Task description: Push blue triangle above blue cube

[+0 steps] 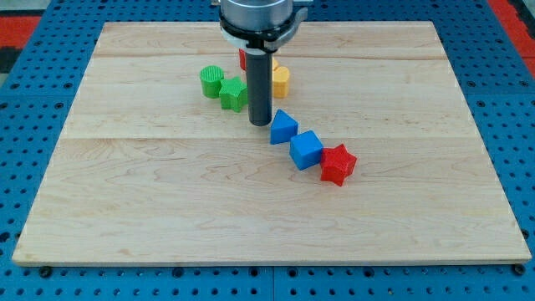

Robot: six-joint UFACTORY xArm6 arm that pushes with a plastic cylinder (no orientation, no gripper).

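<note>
wooden desk [167, 209] on blue pegboard [33, 100], red star block [338, 164] right of centre, green cylinder [211, 81] touching green block [232, 94], yellow block [281, 80], red block [243, 58] mostly hidden

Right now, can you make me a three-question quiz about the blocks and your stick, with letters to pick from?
1. Where is my tip?
A. just left of the blue triangle
B. by the view's bottom edge
C. right of the red star

2. How many blue blocks show?
A. none
B. two
C. five

3. What touches the blue cube?
A. nothing
B. only a green block
C. the blue triangle and the red star

Answers:
1. A: the rod ends beside the triangle's left edge.
2. B: only the triangle and the cube are blue.
3. C: all three sit in one touching diagonal row.
</note>
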